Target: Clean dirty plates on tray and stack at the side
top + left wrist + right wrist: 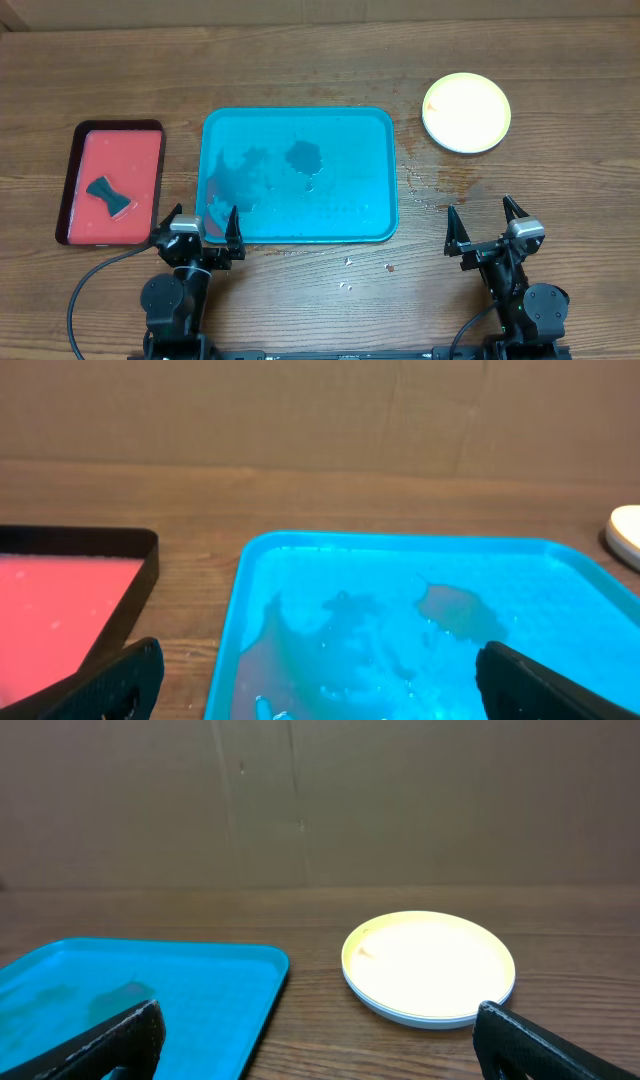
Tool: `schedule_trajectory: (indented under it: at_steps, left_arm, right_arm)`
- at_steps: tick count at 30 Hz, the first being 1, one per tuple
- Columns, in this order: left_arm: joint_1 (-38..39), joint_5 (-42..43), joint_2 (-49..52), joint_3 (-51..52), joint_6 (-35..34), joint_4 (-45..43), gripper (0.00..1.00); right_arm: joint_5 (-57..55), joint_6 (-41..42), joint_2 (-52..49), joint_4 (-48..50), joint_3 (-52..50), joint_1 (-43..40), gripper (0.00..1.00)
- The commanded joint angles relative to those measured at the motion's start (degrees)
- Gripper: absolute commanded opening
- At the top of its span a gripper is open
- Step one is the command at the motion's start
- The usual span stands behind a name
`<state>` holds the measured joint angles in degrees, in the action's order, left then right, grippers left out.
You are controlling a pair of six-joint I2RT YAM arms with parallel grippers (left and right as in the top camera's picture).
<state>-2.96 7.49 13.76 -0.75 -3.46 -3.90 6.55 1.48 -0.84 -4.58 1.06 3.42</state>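
**Inspector:** Position of the tray?

**Recorder:** The teal tray (300, 112) lies flat at mid-table (560, 60), long side facing the arms. No plate stands on it. Its floor carries a dark blotch (303, 156) near the centre and a wider smear (235, 178) toward its left end. Both look wet, and the smear is faintly reddish in the left wrist view.

**Inspector:** And the plates?

**Recorder:** The plates (466, 112) are stacked on the bare table, beyond the tray's far right corner and clear of it. The yellow-green one is on top. The right wrist view shows a paler rim beneath it, but how many lie below I cannot tell.

**Inspector:** State of the fingers?

**Recorder:** The left fingers (115, 682) are spread wide and hold nothing. They sit at the tray's near left corner. The right fingers (545, 1045) are likewise spread wide and hold nothing. They are at the near edge, to the right of the tray and short of the stack.

**Inspector:** Other items?

**Recorder:** A red tray (130, 150) with a dark rim lies left of the teal one, with a dark bow-shaped piece (108, 197) on it. There are droplets (435, 185) on the table between the teal tray and the stack.
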Motion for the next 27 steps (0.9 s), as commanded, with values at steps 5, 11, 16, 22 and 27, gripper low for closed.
schedule_trajectory:
  at_steps: [5,11,16,22,27]
  left_arm:
    - [0.4,-0.9,-9.0,0.5,4.6,7.9,1.00]
    - [0.4,-2.1,-13.6,0.5,5.0,8.0,1.00]
    - [0.4,-2.6,-13.6,0.5,5.0,8.1,1.00]
    - [0.4,-3.8,-13.6,0.5,5.0,8.1,1.00]
    - [0.4,-4.4,-13.3,0.5,4.5,8.2,1.00]
  right_arm:
    - [-0.7,0.0,0.7,0.2,-0.6,-0.2,1.00]
    - [-0.7,0.0,0.7,0.2,-0.6,-0.2,1.00]
    - [-0.7,0.0,0.7,0.2,-0.6,-0.2,1.00]
    - [-0.7,0.0,0.7,0.2,-0.6,-0.2,1.00]
    - [-0.7,0.0,0.7,0.2,-0.6,-0.2,1.00]
